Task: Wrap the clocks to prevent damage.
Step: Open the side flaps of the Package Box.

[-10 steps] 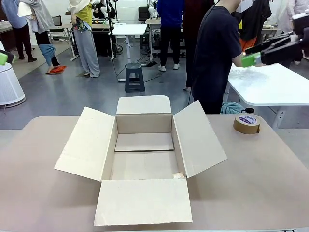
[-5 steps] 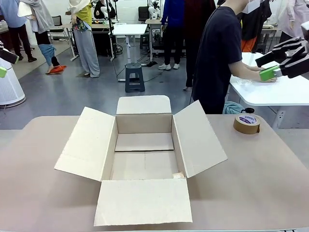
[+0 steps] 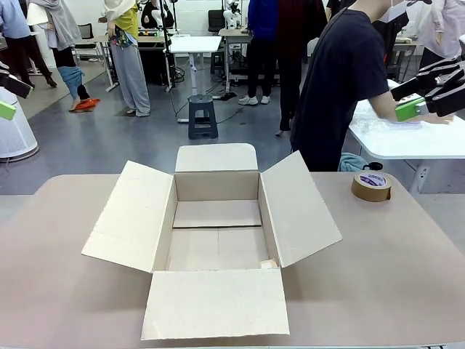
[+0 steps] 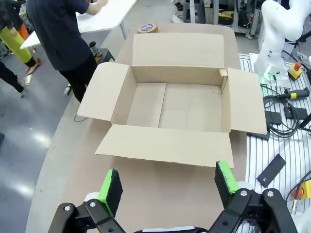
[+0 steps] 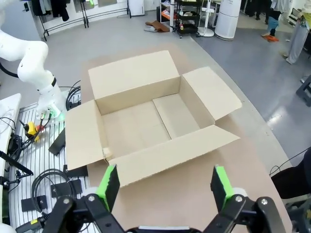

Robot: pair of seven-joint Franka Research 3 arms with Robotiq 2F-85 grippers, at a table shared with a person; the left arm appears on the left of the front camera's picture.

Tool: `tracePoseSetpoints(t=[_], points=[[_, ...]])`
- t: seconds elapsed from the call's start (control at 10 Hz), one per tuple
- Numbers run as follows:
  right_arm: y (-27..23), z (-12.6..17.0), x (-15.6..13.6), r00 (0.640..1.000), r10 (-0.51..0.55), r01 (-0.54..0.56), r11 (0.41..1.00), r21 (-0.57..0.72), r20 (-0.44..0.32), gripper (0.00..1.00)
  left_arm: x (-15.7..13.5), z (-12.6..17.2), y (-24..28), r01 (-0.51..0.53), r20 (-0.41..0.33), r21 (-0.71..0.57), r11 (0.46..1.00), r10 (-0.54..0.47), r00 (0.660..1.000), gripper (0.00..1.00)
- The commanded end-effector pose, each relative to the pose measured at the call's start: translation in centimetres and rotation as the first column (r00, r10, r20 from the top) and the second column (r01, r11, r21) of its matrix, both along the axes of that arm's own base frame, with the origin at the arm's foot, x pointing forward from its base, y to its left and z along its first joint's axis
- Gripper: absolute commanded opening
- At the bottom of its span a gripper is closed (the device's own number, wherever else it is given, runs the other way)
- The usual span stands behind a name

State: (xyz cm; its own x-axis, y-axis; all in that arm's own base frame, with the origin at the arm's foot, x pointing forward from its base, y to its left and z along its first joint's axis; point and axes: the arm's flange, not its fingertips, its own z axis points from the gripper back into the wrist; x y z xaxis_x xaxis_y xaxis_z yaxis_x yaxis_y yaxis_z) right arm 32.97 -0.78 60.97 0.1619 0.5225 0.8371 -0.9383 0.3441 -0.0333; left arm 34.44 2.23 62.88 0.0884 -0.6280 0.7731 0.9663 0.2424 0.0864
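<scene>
The clocks are out of view. An open cardboard box (image 3: 218,233) with its four flaps spread lies empty in the middle of the tan table (image 3: 378,276). My left gripper (image 3: 9,97) hangs high at the far left edge, open and empty. High at the right edge, my right gripper (image 3: 408,97) is also open with nothing in it. The left wrist view looks down between its spread green pads (image 4: 111,187) onto the box (image 4: 175,97). From the right wrist, the box (image 5: 146,116) lies beyond that gripper (image 5: 164,187).
A roll of brown tape (image 3: 371,187) sits on the table's far right corner. A person in a dark T-shirt (image 3: 338,80) stands beyond the table, leaning over a white side table (image 3: 407,134). Cables and a white arm base (image 4: 277,39) lie off the table's edge.
The person has leaned farther right over the white table. My right gripper has dropped a little and drifted right; the left one has barely shifted. The box has not moved.
</scene>
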Motion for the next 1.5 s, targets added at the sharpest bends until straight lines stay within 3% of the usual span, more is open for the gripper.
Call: tracePoseSetpoints(t=[0.0, 0.6, 0.7, 0.8, 0.9, 1.1, 1.2, 1.3, 1.4], points=[[-0.1, -0.1, 0.4, 1.0, 0.021, -0.021, 1.0, 0.01, 0.012, 1.0, 0.0, 0.2, 0.3, 0.01, 0.002, -0.017, 1.0, -0.01, 1.0, 1.0], [-0.1, -0.1, 0.4, 1.0, 0.021, -0.021, 1.0, 0.01, 0.012, 1.0, 0.0, 0.2, 0.3, 0.01, 0.002, -0.017, 1.0, -0.01, 1.0, 1.0], [-0.3, -0.2, 0.0, 1.0, 0.0, 0.0, 1.0, -0.008, -0.001, 0.46, 0.0, 0.1, 0.1, 0.0, 0.0, -0.005, 1.0, 0.0, 1.0, 0.41], [-0.7, 0.0, -0.3, 1.0, 0.016, -0.016, 1.0, 0.002, 0.002, 0.4, -0.3, 0.4, 0.4, 0.002, 0.009, -0.015, 1.0, -0.002, 1.0, 0.41], [-1.3, 0.2, -0.7, 1.0, -0.002, 0.001, 1.0, 0.015, 0.009, 0.0, -0.2, 0.5, 0.5, 0.005, 0.001, -0.026, 1.0, -0.005, 1.0, 0.0], [-1.9, 0.7, -1.2, 1.0, -0.004, 0.003, 1.0, 0.018, 0.018, 0.0, 0.1, 0.6, 0.4, 0.02, -0.01, -0.044, 0.999, -0.021, 1.0, 0.0], [-2.1, 0.8, -1.5, 1.0, 0.001, -0.001, 1.0, 0.013, 0.019, 0.13, 0.1, 0.6, 0.5, 0.021, -0.01, -0.045, 0.999, -0.022, 1.0, 0.14], [-2.1, 1.0, -1.7, 1.0, 0.011, -0.011, 1.0, 0.003, 0.021, 0.03, 0.1, 0.6, 0.5, 0.022, -0.011, -0.044, 0.999, -0.022, 1.0, 0.06], [-2.2, 1.0, -1.7, 1.0, 0.02, -0.02, 1.0, -0.004, 0.021, 0.0, 0.1, 0.7, 0.5, 0.024, -0.014, -0.047, 0.999, -0.025, 1.0, 0.0]])
